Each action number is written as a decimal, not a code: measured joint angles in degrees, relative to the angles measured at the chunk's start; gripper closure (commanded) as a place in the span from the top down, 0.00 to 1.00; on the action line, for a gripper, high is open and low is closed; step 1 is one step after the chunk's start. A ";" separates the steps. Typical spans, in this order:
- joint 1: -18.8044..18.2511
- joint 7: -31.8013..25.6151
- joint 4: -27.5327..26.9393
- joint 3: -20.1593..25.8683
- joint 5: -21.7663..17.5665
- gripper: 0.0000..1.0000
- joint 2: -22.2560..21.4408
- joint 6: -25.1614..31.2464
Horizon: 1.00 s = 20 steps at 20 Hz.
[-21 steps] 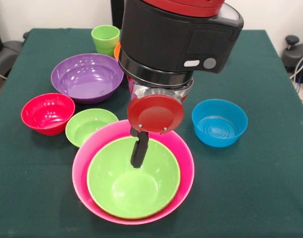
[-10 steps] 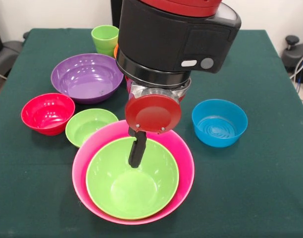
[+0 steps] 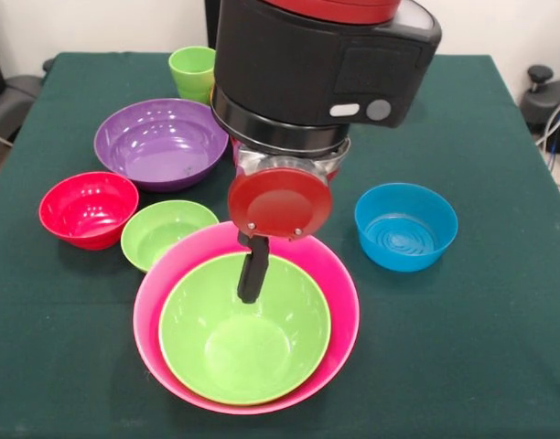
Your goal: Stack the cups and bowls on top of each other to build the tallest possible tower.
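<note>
Arm point(image 3: 326, 64) shifted slightly left; hand point(image 3: 253, 279) hangs inside large lime green bowl point(image 3: 243, 343); grip state unclear.

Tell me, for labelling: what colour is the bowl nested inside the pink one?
Lime green, clearest in the front view.

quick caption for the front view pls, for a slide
Sawyer gripper hangs over a large lime green bowl nested in the pink bowl.
</note>
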 measured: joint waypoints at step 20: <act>-3.63 -23.53 32.33 4.67 -3.58 1.00 -16.08 -15.77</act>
